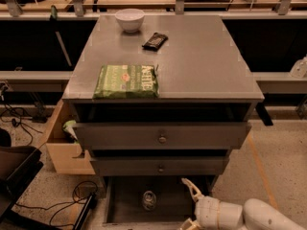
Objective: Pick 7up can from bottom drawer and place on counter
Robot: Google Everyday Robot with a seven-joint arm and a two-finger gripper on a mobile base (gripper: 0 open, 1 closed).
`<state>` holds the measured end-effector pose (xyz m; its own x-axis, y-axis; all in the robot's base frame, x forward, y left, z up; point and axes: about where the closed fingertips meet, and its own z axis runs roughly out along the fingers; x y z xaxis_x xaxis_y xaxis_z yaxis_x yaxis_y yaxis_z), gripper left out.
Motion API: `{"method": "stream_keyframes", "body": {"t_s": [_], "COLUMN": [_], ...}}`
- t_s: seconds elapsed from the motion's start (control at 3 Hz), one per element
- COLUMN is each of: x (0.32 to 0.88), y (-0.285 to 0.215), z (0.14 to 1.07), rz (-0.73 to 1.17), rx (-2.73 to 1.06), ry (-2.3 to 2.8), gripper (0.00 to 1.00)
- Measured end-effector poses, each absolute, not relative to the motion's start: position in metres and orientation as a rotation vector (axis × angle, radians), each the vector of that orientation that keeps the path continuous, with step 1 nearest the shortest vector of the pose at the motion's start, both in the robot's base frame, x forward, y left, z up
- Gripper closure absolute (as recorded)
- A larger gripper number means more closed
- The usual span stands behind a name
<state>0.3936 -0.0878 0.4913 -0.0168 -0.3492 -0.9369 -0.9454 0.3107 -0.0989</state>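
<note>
The 7up can (149, 200) stands upright in the open bottom drawer (125, 211), seen from above as a silvery top. The gripper (191, 206) is at the lower right, over the drawer's right part, a short way right of the can and apart from it. One pale finger (191, 189) points up and left; a second shows at the bottom edge. The fingers are spread and hold nothing. The counter (201, 56) is the grey cabinet top above the drawers.
On the counter lie a green chip bag (126, 81), a white bowl (130, 19) and a small dark packet (155, 40). Two knobbed drawers (162, 139) stick out above the bottom drawer. A cardboard box (60, 143) and cables sit left of the cabinet.
</note>
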Motion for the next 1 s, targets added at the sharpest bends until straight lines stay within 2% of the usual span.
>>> {"method": "stream_keyframes", "body": {"t_s": [0.67,1.0], "x": [0.45,0.455], "y": [-0.034,0.0], "z": [0.38,0.318], "rz": [0.884,1.005], "rx": [-1.107,-1.033], "ry": [1.479,1.47], "gripper": [0.0,0.0]}}
